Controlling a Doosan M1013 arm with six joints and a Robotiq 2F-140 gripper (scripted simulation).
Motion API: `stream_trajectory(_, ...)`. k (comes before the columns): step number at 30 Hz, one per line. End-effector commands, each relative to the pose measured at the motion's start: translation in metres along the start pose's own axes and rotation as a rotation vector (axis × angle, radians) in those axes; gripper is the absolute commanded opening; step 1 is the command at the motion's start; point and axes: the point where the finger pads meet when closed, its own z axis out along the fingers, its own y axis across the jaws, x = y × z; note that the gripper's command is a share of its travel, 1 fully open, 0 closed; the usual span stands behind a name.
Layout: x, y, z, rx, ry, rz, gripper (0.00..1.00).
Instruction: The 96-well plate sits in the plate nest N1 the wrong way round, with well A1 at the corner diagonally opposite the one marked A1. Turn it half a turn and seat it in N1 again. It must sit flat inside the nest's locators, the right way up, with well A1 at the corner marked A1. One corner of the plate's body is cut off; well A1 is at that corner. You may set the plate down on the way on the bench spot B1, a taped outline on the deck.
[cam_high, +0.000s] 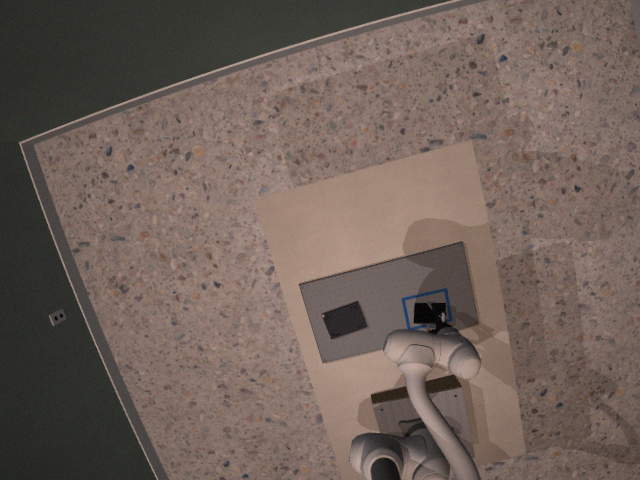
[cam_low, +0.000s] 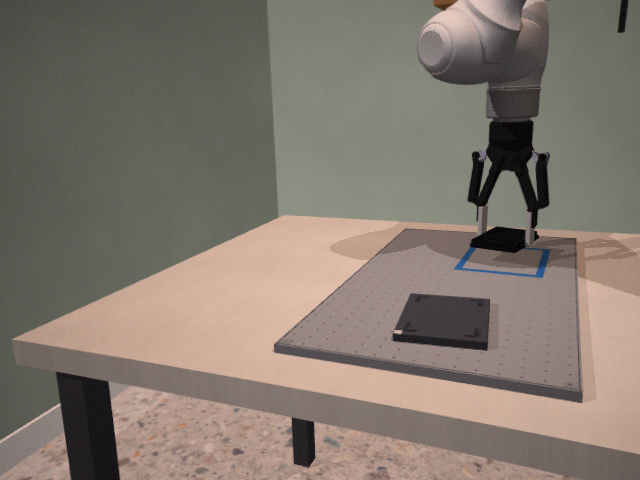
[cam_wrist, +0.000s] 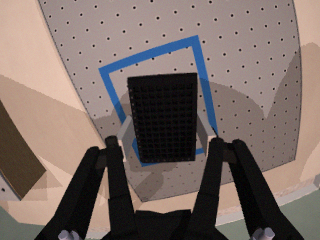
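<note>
We have the 96-well plate clamped in the gripper, fingers closed on its two long sides. One fingertip is on the left side of the plate, the other on the right.

The plate is held level and lifted off the deck, over the far part of the blue taped outline B1. Its shadow falls inside the tape. From the wrist view the plate sits mostly within the outline, with its near end crossing the near tape line. We can't make out the cut corner in any view.

Nest N1 is unoccupied, nearer on the grey perforated deck, well apart from the plate. It has a small white mark at its near left corner.

In the top view the arm hides part of the plate over the outline; the nest lies to the left.

The deck rests on the tan table.
</note>
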Motion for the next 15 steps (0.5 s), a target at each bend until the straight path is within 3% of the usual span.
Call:
stream_trajectory(1,0.0,0.0,0.0021,0.0,0.0,0.0,0.0)
stream_trajectory(15,0.0,0.0,0.0101,0.0,0.0,0.0,0.0)
